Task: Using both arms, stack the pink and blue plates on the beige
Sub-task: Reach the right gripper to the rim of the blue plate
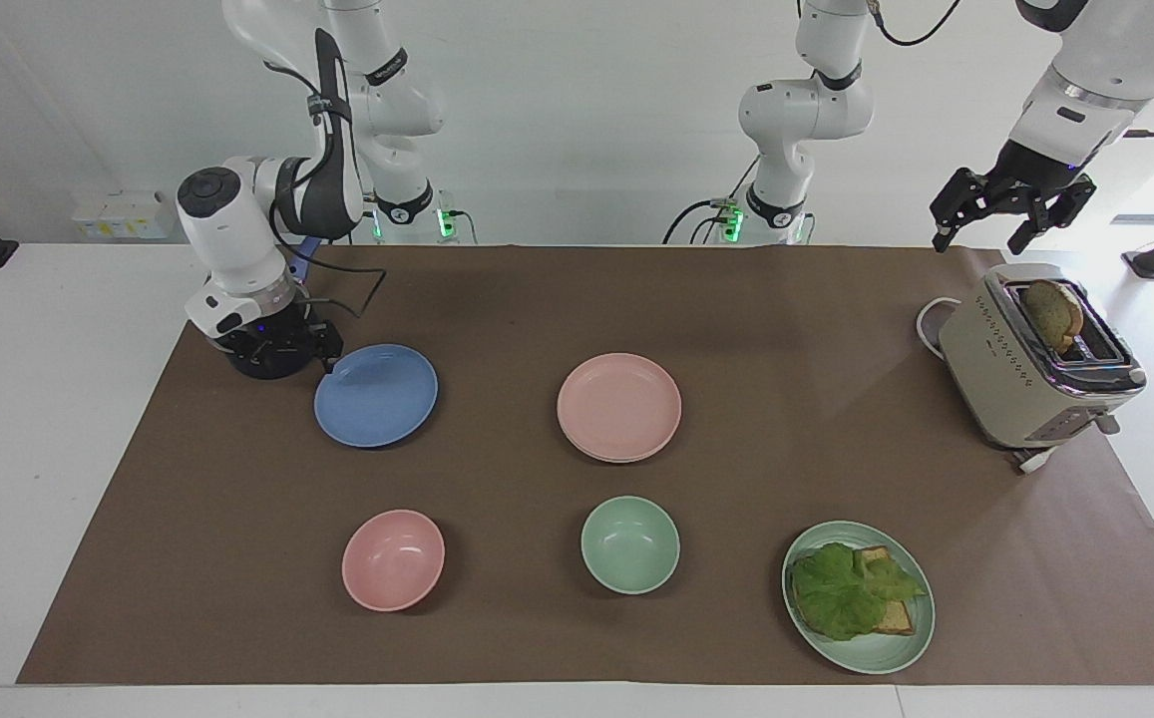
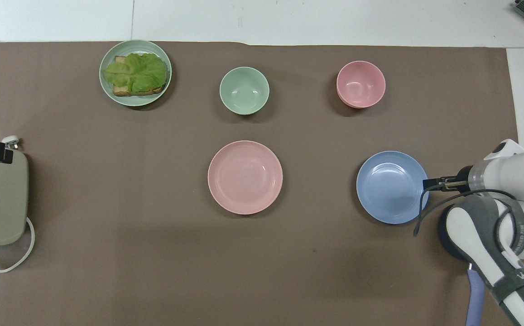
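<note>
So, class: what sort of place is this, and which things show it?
Probably a robotics lab staging a kitchen: two white arms at a table, with a toaster and blue plate.

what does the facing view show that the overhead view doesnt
Only the facing view shows the left gripper open, up above the toaster, the bread in its slot, and a pale plate edge under the pink plate. Both show the right gripper tips at the blue plate rim. Both show the two bowls and the lettuce plate.

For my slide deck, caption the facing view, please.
Right gripper open at the blue plate rim; pink plate sits on beige; left gripper waits above toaster.
</note>
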Action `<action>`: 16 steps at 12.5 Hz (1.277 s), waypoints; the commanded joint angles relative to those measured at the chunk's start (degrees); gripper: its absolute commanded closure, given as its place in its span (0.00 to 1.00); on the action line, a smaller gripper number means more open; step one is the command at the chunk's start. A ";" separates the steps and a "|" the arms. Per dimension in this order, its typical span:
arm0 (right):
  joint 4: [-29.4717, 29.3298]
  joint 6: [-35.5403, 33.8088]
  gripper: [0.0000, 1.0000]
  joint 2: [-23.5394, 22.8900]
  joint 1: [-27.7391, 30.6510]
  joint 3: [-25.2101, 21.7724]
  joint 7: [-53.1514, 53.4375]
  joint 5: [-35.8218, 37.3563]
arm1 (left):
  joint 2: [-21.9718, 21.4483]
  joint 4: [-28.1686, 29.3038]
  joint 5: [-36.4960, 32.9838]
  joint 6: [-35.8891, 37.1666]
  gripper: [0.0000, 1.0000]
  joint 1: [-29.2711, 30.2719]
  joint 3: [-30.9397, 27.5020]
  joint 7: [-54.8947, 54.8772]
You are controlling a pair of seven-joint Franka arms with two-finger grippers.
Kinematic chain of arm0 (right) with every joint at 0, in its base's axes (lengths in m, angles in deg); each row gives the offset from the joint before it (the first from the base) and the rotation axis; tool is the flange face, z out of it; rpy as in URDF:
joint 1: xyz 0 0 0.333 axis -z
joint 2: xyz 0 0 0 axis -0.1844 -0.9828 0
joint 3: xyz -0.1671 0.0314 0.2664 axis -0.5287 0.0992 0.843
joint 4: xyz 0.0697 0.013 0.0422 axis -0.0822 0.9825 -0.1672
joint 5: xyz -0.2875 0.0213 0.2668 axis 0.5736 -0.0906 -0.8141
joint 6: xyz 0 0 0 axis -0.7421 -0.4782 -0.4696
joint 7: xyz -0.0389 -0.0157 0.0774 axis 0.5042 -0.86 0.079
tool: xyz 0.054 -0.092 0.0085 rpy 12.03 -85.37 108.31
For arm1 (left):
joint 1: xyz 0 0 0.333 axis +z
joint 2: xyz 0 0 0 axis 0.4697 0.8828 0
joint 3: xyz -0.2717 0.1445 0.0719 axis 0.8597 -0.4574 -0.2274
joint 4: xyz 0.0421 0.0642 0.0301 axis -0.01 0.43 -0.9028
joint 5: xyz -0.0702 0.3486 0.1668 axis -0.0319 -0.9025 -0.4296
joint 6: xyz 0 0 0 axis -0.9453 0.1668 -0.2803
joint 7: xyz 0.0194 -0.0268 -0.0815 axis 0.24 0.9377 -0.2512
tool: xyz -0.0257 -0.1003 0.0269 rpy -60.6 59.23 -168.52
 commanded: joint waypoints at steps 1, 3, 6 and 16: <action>1.37 3.33 0.00 -2.00 1.41 0.41 -4.17 -5.05 | -0.41 -0.02 -0.87 0.95 0.00 0.33 0.26 -0.30; 2.35 4.31 0.11 -2.71 1.41 0.41 -5.23 -7.79 | -0.41 -0.02 -0.87 0.95 0.00 0.33 0.26 -0.30; 2.35 4.40 0.29 -4.73 1.67 0.41 -9.44 -15.76 | -0.41 -0.02 -0.87 0.95 0.00 0.33 0.26 -0.30; -0.10 0.72 1.00 -2.02 1.94 0.50 -12.88 -20.98 | -0.41 -0.02 -0.87 0.95 0.00 0.33 0.26 -0.30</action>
